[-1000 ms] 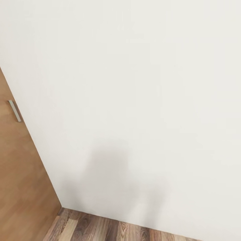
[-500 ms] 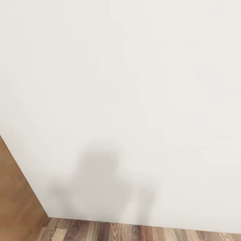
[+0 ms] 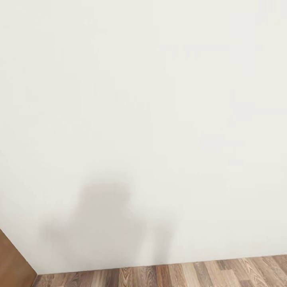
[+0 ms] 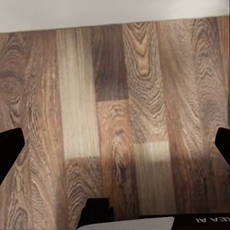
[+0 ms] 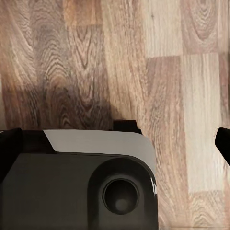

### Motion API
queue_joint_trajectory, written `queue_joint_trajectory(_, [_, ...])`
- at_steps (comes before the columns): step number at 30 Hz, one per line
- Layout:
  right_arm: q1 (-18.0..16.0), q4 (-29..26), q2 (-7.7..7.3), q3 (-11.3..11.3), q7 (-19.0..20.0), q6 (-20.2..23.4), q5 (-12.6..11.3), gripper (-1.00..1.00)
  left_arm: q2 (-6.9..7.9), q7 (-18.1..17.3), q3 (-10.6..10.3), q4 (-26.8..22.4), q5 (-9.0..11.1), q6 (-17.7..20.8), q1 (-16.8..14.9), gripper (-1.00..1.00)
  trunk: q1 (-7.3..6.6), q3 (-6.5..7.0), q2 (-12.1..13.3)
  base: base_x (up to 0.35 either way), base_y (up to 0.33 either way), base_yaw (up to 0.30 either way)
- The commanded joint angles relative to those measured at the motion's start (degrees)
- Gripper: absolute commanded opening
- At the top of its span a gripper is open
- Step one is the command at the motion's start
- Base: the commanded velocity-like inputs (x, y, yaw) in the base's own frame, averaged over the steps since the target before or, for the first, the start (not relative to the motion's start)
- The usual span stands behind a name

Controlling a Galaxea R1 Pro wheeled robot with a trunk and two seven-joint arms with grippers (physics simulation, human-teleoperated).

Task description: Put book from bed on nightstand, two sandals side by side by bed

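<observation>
Head view: white wall [image 3: 151,99] close ahead, wood-plank floor [image 3: 179,275] along its base, brown door edge [image 3: 12,263] at the left. Left gripper [image 4: 115,148] and right gripper [image 5: 117,143] hang spread, empty, over floor; right one above the robot's base [image 5: 76,182].

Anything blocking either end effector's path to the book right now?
Cannot judge: no book or bed appears. The head view faces a white wall with a strip of wood-plank floor below and a brown panel at lower left. Both wrist views look down at bare floor, each end effector's fingertips set wide apart.
</observation>
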Motion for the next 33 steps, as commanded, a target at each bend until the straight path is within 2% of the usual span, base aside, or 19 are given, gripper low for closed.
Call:
queue_joint_trajectory(1, [-0.01, -0.01, 0.01, -0.13, 0.05, -0.14, -0.02, 1.0, -0.01, 0.07, 0.02, 0.04, -0.17, -0.19, -0.03, 1.0, 0.0, -0.05, -0.03, 0.0, 0.0, -0.282])
queue_joint_trajectory(33, [-0.01, -0.01, 0.01, -0.13, 0.05, -0.14, -0.02, 1.0, -0.01, 0.07, 0.0, 0.04, -0.17, -0.2, -0.03, 1.0, 0.0, -0.05, -0.03, 0.0, 0.0, -0.283])
